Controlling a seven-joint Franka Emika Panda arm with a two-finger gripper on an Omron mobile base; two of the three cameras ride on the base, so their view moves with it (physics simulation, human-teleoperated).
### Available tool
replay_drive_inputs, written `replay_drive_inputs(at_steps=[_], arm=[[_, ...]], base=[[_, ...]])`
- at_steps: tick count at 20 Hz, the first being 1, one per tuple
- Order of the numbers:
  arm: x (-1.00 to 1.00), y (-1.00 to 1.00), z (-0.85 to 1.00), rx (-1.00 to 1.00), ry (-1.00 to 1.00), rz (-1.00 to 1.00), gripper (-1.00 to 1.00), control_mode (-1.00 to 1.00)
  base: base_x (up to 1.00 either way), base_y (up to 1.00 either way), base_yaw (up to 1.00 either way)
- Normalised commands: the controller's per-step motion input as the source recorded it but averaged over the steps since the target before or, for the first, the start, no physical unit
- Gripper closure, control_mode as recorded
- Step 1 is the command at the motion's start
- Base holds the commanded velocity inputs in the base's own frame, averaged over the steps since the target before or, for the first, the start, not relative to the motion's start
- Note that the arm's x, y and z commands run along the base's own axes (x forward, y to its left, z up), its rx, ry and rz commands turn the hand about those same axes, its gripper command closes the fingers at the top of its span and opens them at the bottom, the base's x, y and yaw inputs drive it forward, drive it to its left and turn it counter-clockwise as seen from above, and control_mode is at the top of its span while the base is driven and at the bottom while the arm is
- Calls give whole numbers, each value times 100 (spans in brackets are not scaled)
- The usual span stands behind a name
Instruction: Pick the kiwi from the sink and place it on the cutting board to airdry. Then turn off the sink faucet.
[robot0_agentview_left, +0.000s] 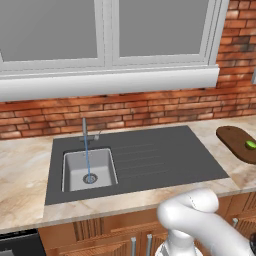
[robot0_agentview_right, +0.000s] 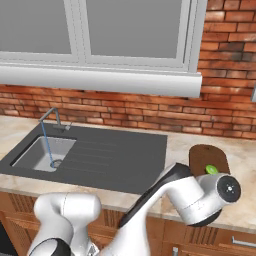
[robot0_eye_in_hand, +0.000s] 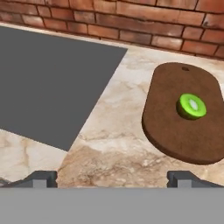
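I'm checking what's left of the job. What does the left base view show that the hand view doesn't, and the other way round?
Left base view alone: the sink, the faucet and water running to the drain. Hand view alone: the open gripper, empty, short of the board. Both: the kiwi lying on the cutting board, the dark surround, the marble counter and the brick wall.

Home kitchen, rendered. Red brick wall (robot0_agentview_left: 150, 107) behind work area; white-framed window (robot0_agentview_left: 107, 35) with deep sill above. Marble-look tabletop (robot0_agentview_left: 25, 165) over wooden cabinet fronts (robot0_agentview_left: 100, 235) with metal handles. Dark-grey ribbed surround holds small sink (robot0_agentview_left: 89, 170); sink faucet (robot0_agentview_left: 84, 131) at its back edge, thin stream of water running to drain. Cutting board (robot0_eye_in_hand: 186, 113) on tabletop carries kiwi (robot0_eye_in_hand: 191, 106).
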Motion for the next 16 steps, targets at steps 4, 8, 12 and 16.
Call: replay_drive_inputs(at_steps=[4, 8, 12, 16], arm=[[-37, 35, 16, 0, -8, 21, -100, -100], [-19, 43, 20, 0, -6, 28, -100, -100], [-20, 32, 25, 0, -8, 33, -100, -100], [-32, 21, 13, 0, -12, 31, -100, -100]], base=[[0, 0, 0], [0, 0, 0], [0, 0, 0], [0, 0, 0]])
